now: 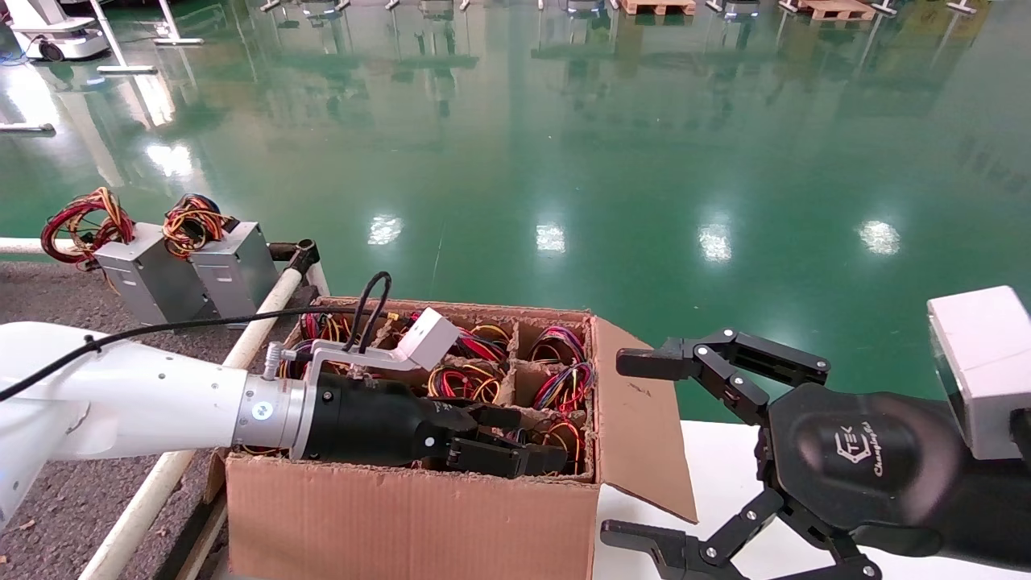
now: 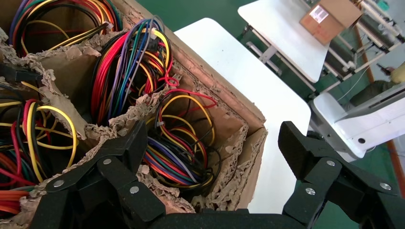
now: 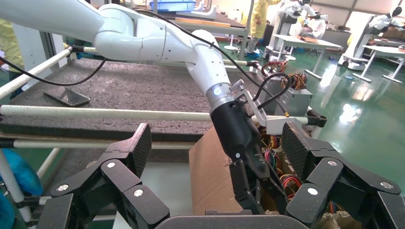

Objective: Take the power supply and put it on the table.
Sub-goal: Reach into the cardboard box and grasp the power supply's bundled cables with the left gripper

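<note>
The power supply is hidden; only coiled wire bundles [image 2: 179, 143] show between the cardboard dividers of the open box [image 1: 403, 515]. My left gripper [image 1: 515, 439] is open and low over the box's near right corner compartment. In the left wrist view the left gripper [image 2: 215, 143] has one finger [image 2: 126, 143] above a divider and the other beyond the box wall. The table [image 1: 48, 298] is the dark speckled surface at the left, behind a white tube rail [image 1: 266, 310]. My right gripper [image 1: 632, 449] hangs open and empty to the right of the box.
Two grey metal boxes [image 1: 149, 278] [image 1: 233, 270] with coiled wire loops stand at the table's far edge. A box flap [image 1: 640, 419] sticks out toward my right gripper. A smooth white surface [image 1: 725, 459] lies under it. A flat dark piece [image 3: 67, 96] lies on the table.
</note>
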